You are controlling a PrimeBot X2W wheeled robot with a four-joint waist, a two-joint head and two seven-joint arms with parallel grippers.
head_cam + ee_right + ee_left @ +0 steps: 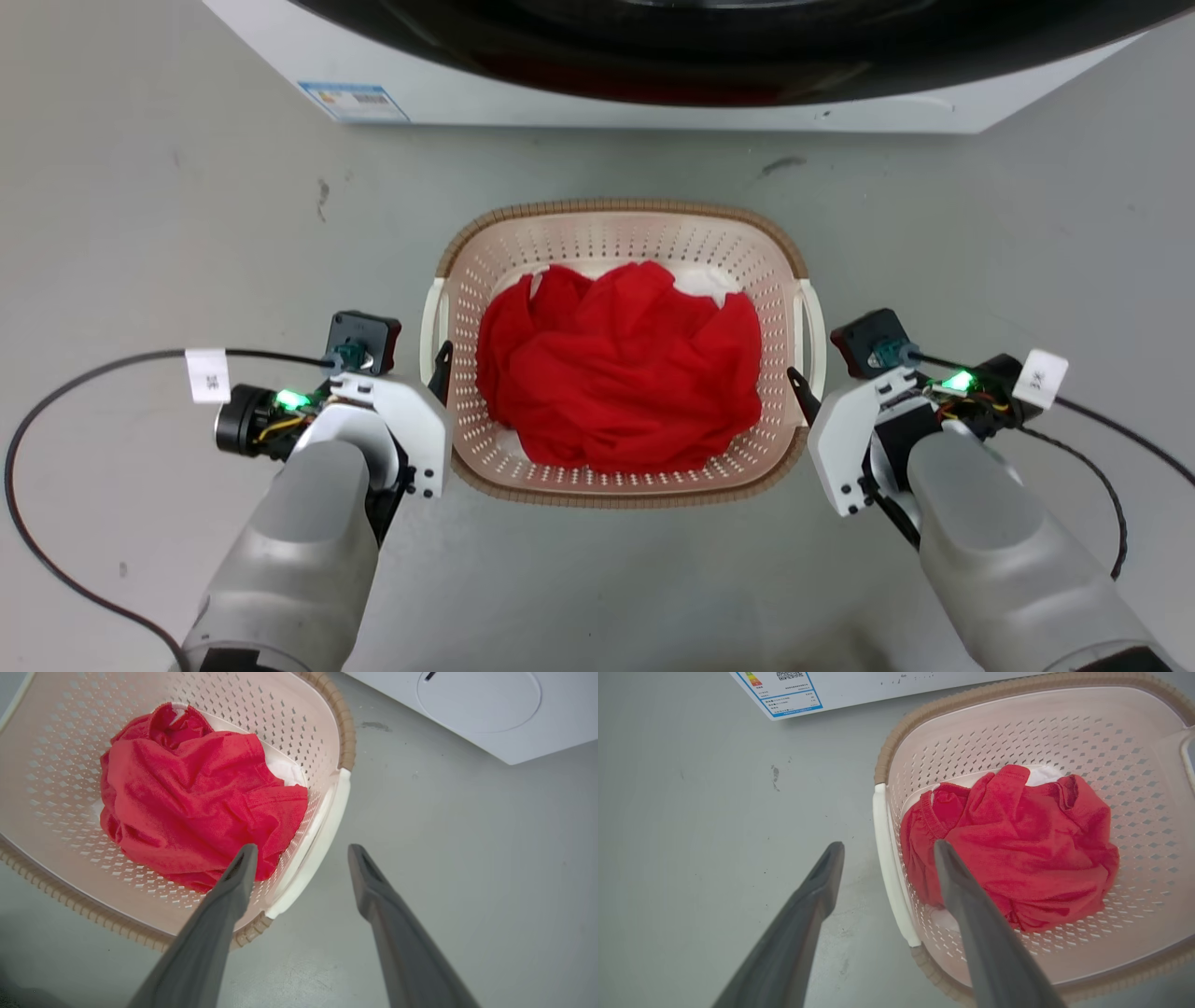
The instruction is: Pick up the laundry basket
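Below, scuffed floor [140, 233] under laundry basket [616, 207]

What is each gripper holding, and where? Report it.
Nothing held. Left gripper and right gripper stand open, astride the white handles of the pale pink perforated plastic laundry basket.

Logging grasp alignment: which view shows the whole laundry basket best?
The head view: the laundry basket appears whole, with both white handles. The left wrist view crops it, one handle framed by the open left gripper; the right wrist view likewise, with the open right gripper.
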